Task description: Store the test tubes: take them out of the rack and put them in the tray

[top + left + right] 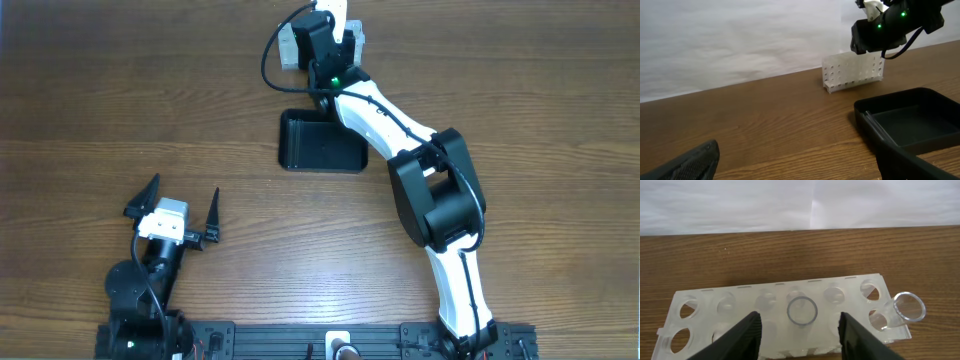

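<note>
Right now the right gripper [799, 323] hangs over the clear rack [705, 311] at the far side of the table [100, 80], jaws apart. One finger stands on each side of an upright test tube [802, 311] in a middle hole, w/ a gap on both sides, so nothing is gripped. A second tube [907, 307] leans outward at the rack's end. It prob. sits in the corner hole, but its base is hard to make out.

From above, the right arm reaches up and across the middle to the rack. The black tray [285, 140] lies on the table just on the near side of the rack, partly under that arm's forearm.

The left gripper [183, 192] is well apart from both, low near its own base at the table's left side, fingers spread wide and holding nothing. Its wrist cam looks across the wood toward the tray and the rack, w/ the right arm's head above the rack.
</note>
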You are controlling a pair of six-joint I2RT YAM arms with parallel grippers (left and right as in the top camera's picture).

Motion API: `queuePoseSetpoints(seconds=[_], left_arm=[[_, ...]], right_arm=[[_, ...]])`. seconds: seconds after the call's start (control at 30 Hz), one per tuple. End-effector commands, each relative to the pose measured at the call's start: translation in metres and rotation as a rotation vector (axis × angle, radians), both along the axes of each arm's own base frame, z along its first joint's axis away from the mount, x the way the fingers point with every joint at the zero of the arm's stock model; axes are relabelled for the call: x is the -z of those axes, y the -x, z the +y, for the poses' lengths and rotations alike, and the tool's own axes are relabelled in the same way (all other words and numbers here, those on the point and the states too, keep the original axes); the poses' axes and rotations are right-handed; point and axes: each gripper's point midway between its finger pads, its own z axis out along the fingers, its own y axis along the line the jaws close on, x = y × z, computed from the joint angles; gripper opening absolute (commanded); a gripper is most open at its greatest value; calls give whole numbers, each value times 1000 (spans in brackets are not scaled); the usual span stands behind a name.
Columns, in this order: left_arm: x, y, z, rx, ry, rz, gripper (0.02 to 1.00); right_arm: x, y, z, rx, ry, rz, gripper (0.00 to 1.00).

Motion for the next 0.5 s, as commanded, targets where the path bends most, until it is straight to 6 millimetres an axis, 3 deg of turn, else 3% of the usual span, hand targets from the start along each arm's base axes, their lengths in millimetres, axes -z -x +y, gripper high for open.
queuePoseSetpoints(seconds=[0.03,0.5], left_arm=[[1,0,-1,9,-10,-5,1000],[1,0,-1,9,-10,-4,998]], right_arm=[[-3,-6,-3,9,-1,-11,452],[-2,-6,-3,9,2,-7,321]])
